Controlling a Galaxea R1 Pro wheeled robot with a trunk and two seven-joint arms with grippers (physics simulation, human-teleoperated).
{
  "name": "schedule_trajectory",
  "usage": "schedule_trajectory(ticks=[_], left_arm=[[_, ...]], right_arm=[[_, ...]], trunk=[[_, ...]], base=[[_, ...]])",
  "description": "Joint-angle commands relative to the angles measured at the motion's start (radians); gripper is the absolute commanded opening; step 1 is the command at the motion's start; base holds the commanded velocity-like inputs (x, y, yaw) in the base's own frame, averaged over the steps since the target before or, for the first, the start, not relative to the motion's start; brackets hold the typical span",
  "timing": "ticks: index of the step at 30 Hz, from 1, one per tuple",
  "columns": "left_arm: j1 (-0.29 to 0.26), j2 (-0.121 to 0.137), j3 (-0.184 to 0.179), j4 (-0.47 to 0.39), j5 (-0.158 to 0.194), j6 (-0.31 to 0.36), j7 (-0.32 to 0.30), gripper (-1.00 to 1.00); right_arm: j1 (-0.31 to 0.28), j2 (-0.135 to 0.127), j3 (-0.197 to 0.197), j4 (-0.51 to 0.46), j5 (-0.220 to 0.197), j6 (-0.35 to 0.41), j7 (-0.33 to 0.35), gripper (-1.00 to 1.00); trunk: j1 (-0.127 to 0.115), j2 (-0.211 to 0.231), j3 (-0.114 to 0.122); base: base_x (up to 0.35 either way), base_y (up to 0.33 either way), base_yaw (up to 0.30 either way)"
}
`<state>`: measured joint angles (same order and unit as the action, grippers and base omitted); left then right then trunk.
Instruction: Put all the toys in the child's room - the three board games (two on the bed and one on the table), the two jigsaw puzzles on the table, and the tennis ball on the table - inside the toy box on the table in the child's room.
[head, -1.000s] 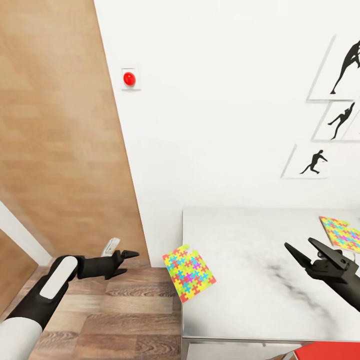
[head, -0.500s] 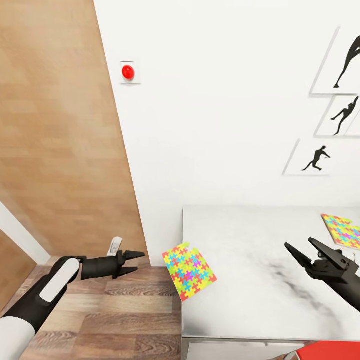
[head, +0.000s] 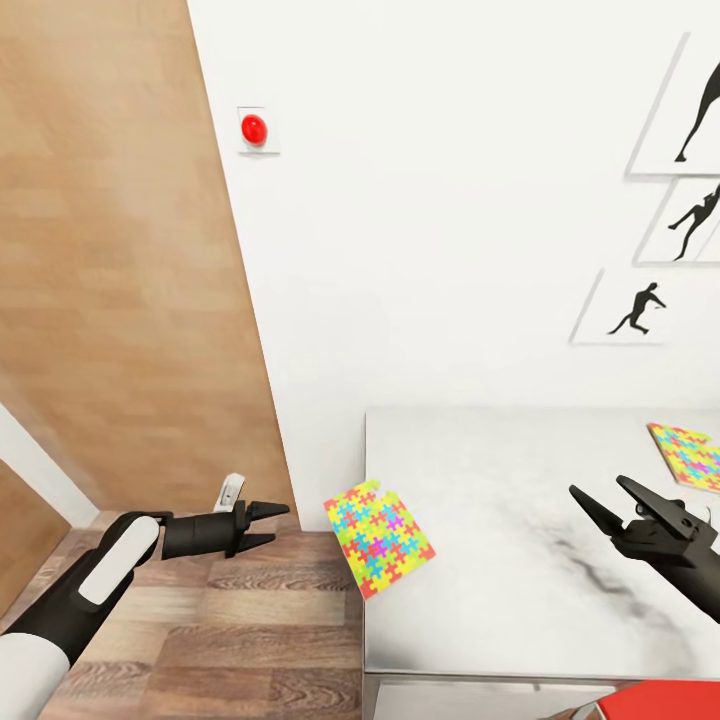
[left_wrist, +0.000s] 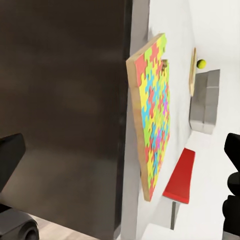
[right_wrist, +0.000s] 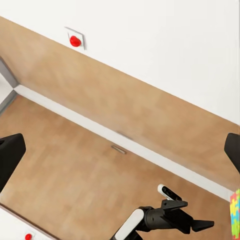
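Observation:
One jigsaw puzzle lies tilted over the left edge of the pale table, partly hanging past it. A second jigsaw puzzle lies flat at the table's far right. My left gripper is open, off the table's left side over the wood floor, pointing at the overhanging puzzle a short way off. In the left wrist view the grey toy box and the tennis ball show further along the table. My right gripper hangs open above the table's right part, holding nothing.
A white wall with a red button and framed silhouette pictures stands behind the table. A wood-panelled wall is at the left. A red object sits at the table's near right edge. Wood floor lies left of the table.
My left gripper has moved a little to the right, closer to the overhanging puzzle. The whole picture has shifted slightly, so the camera moved. My right gripper has stayed put.

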<state>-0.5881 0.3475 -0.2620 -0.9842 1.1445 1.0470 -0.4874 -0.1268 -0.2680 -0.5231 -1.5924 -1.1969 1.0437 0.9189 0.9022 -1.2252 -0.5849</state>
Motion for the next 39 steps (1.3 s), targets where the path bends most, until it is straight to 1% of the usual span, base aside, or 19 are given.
schedule_trajectory(ticks=[1,2,12,28,39], left_arm=[[-0.001,0.001,-0.002,0.001,-0.006,0.000,-0.008,1.00],[-0.001,0.001,-0.002,0.001,-0.006,0.000,-0.008,1.00],[-0.001,0.001,-0.001,0.001,-0.007,0.000,-0.008,1.00],[-0.001,0.005,0.000,-0.010,-0.008,0.000,-0.008,1.00],[-0.001,0.005,0.000,-0.009,-0.008,0.000,-0.008,1.00]], right_arm=[[-0.001,0.000,-0.001,0.000,0.003,0.004,0.005,1.00],[-0.001,0.000,-0.001,0.000,0.003,0.004,0.005,1.00],[-0.001,0.001,-0.001,0.000,0.003,0.004,0.005,1.00],[-0.001,0.001,-0.001,0.000,0.002,0.004,0.005,1.00],[-0.001,0.001,-0.001,0.000,0.003,0.004,0.005,1.00]], trunk=[[0.004,-0.008,-0.004],[0.008,-0.015,-0.007],[0.008,-0.015,-0.007],[0.008,-0.015,-0.007],[0.008,-0.015,-0.007]], base=[[0.000,0.000,0.000],[0.000,0.000,0.000],[0.000,-0.009,0.000],[0.000,-0.170,0.000],[0.000,-0.039,0.000]])
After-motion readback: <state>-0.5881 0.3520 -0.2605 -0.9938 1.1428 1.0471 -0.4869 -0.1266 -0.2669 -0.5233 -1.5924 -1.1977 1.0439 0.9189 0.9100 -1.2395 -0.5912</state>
